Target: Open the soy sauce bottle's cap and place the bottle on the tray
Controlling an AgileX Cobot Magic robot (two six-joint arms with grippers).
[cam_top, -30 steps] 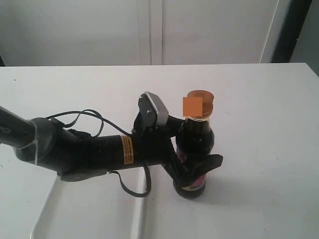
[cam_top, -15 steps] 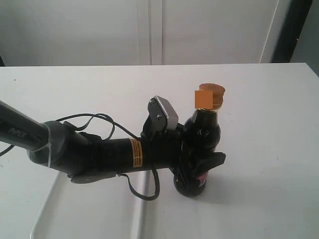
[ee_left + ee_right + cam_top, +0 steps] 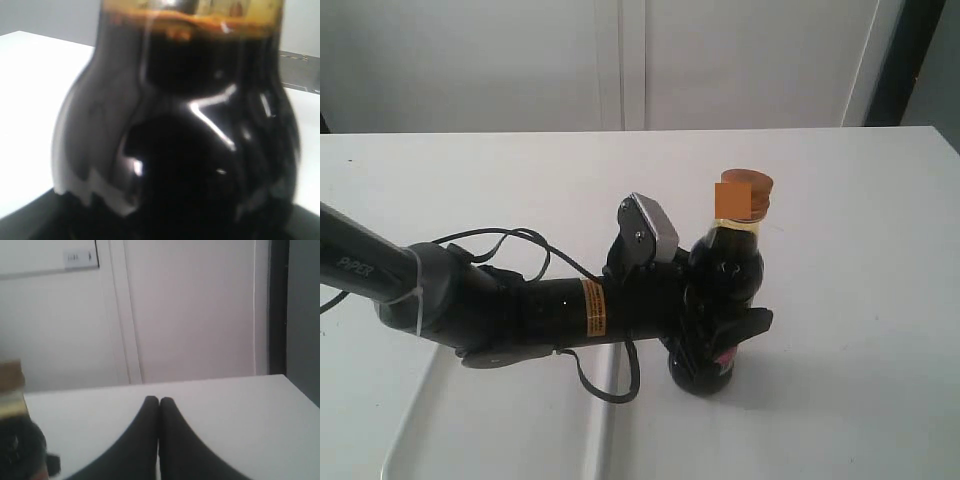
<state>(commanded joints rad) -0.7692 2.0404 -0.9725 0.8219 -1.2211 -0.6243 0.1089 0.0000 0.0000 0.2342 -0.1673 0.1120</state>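
White tabletop (image 3: 840, 250) fills most of my exterior feed, with pale cabinet panels behind it. Near the middle of that surface I see the soy sauce bottle (image 3: 718, 300) standing, leaning a little, its dark liquid reaching into the neck. On top sits the cap (image 3: 748, 190), golden-brown and down on its collar as far as I can make out; part of it is blurred. My left gripper (image 3: 712, 335) comes in from the left side and is clamped around the bottle's lower body, one finger wrapping across the front over the pink label. From the left wrist camera the bottle's glossy black shoulder fills nearly the whole picture, pressed close between the fingers. At the lower left edge of the exterior feed lies the tray (image 3: 410, 425), beside the bottle and not under it; the arm crosses above its far end. My right gripper (image 3: 159, 405) appears only in its own wrist camera, fingertips pressed together with nothing between them, held above the table with the bottle's cap at the frame's edge.
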